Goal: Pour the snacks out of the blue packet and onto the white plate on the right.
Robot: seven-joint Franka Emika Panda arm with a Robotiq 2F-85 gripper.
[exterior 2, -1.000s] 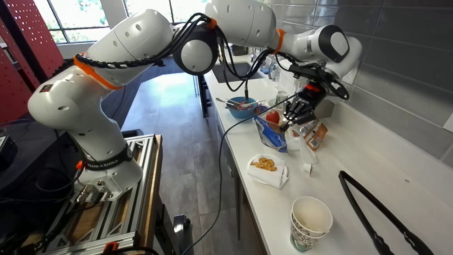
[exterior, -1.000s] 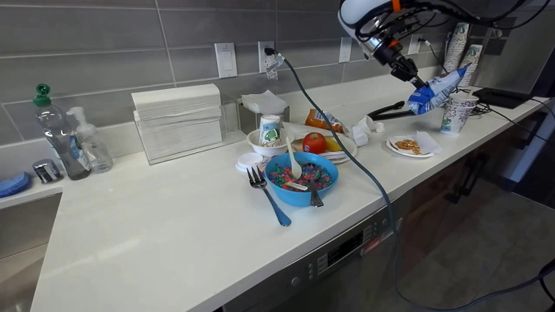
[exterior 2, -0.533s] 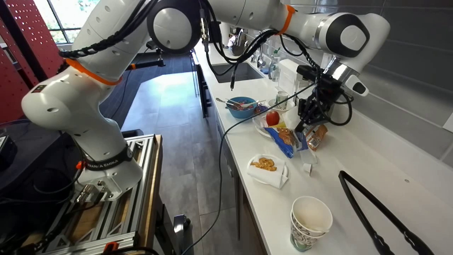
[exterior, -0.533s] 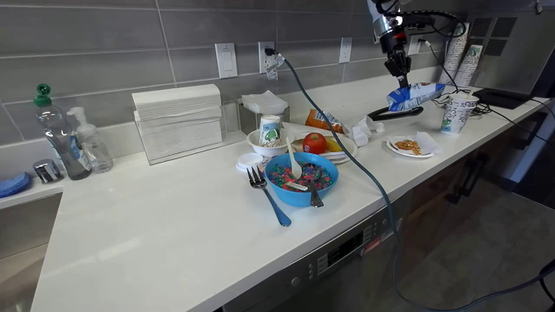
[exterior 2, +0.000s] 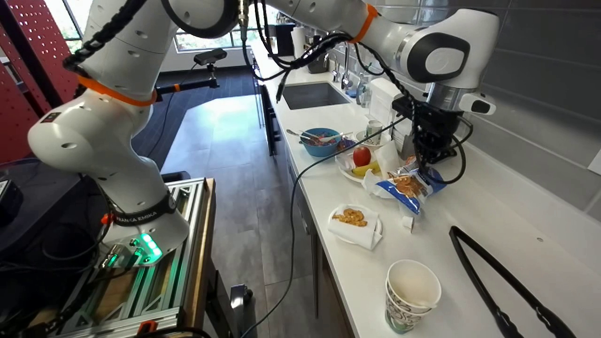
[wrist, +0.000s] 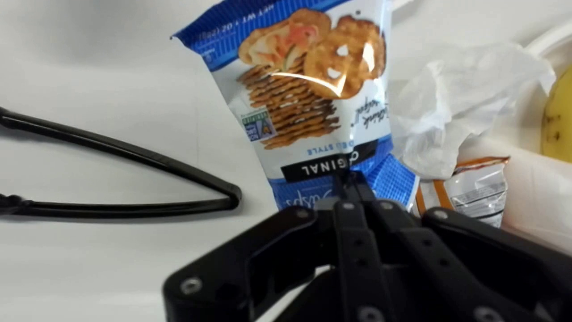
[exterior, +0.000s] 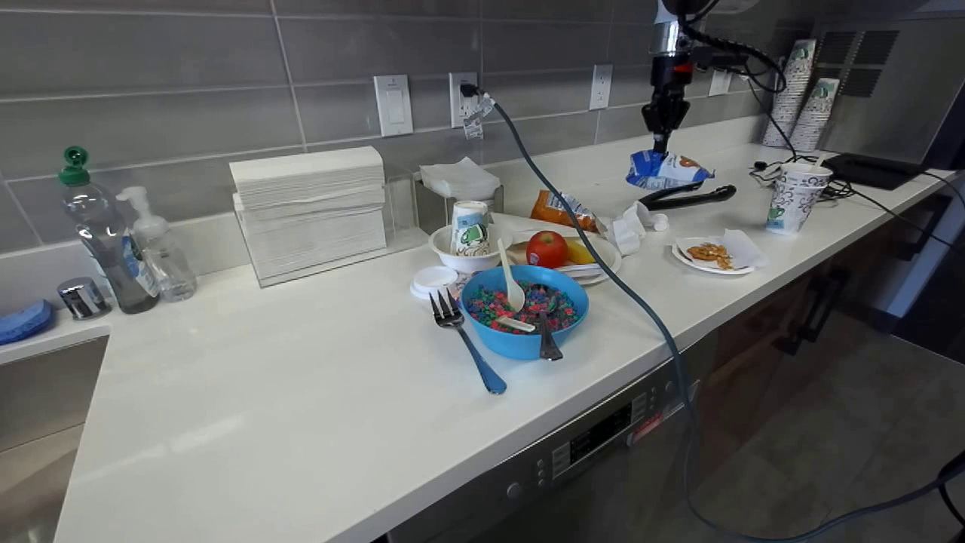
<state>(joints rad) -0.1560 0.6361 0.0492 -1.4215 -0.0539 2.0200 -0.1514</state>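
The blue packet (exterior: pixel 669 172) hangs lying nearly flat in the air, near the wall side of the counter; it also shows in an exterior view (exterior 2: pixel 409 187) and fills the upper wrist view (wrist: pixel 308 89). My gripper (wrist: pixel 350 179) points down and is shut on the folded blue end of the packet; its fingers (exterior: pixel 660 143) are above the packet. The packet's opening and inside cannot be made out. The snacks (exterior: pixel 711 254) lie in a small heap on a napkin on the white plate (exterior: pixel 707 269); both also show in an exterior view, snacks (exterior 2: pixel 351 218) and plate (exterior 2: pixel 379 227).
Black tongs (wrist: pixel 134 156) lie by the wall near the packet. A paper cup (exterior 2: pixel 413 281) stands beyond the plate. An orange packet (exterior: pixel 562 208), crumpled tissue (exterior: pixel 627 232), a plate with an apple (exterior: pixel 546 249) and a blue bowl (exterior: pixel 520 343) stand nearby. A cable (exterior: pixel 626 283) crosses above the counter.
My gripper has swung from tilted to pointing straight down and moved toward the wall, carrying the packet with it. The packet has gone from tilted to nearly flat. The snacks and plate look unchanged.
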